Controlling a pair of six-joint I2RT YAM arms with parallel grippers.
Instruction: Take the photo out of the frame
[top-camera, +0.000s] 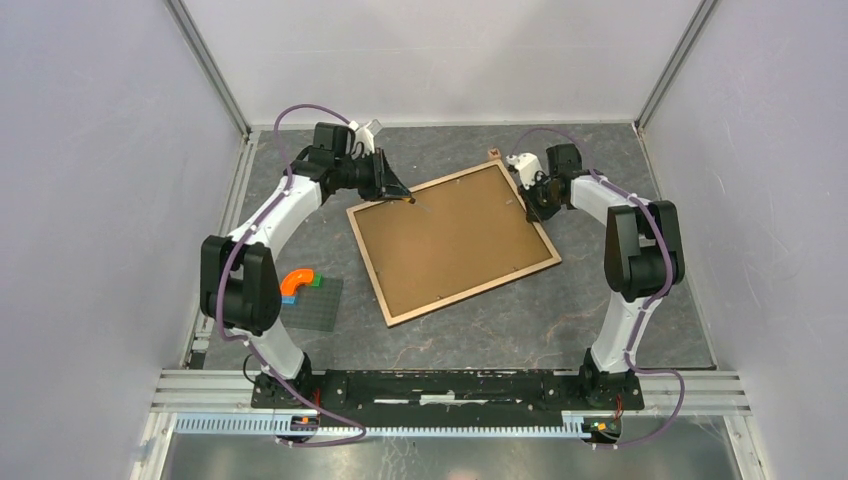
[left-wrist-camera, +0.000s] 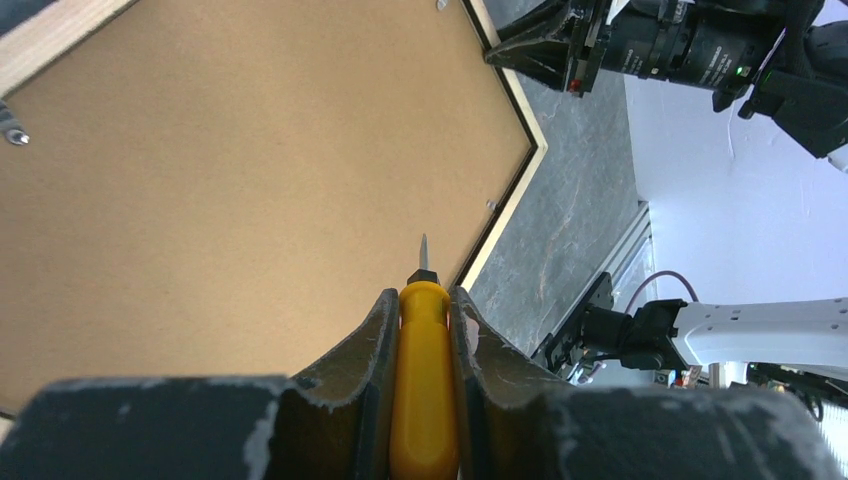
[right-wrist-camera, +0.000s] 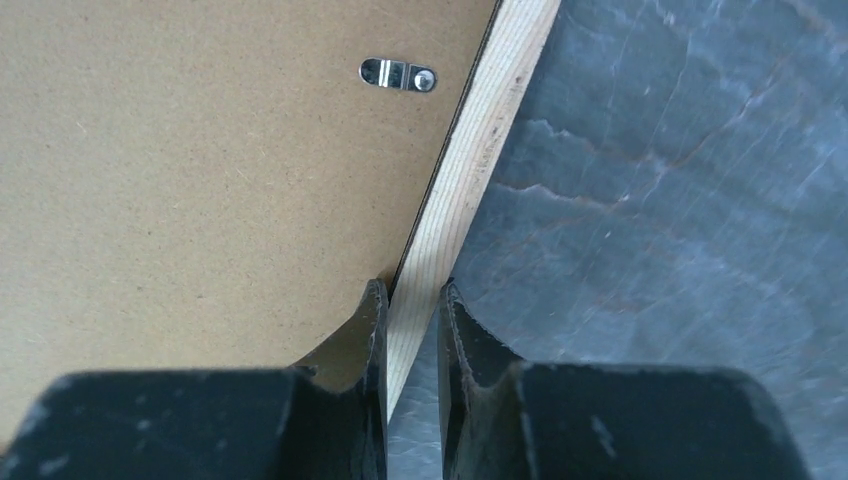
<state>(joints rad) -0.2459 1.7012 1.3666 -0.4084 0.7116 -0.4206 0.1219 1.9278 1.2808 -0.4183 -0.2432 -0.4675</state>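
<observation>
The frame (top-camera: 455, 240) lies face down on the table, its brown fibreboard back up and edged in light wood. The photo is hidden under that back. My left gripper (top-camera: 403, 192) hovers at the frame's far left corner, shut on a yellow-handled screwdriver (left-wrist-camera: 425, 380). Its metal tip (left-wrist-camera: 423, 252) points over the fibreboard (left-wrist-camera: 220, 180) near one edge. My right gripper (top-camera: 530, 208) sits at the frame's far right side. In the right wrist view, this gripper (right-wrist-camera: 412, 290) is shut on the light wood edge (right-wrist-camera: 470, 170), one finger over the fibreboard and the other over the table.
A small metal retaining tab (right-wrist-camera: 398, 75) lies on the back near the wood edge, and another tab (left-wrist-camera: 12, 130) shows at the left. A dark grey baseplate (top-camera: 318, 305) carrying an orange curved piece (top-camera: 297, 283) sits at the front left. White walls enclose the table.
</observation>
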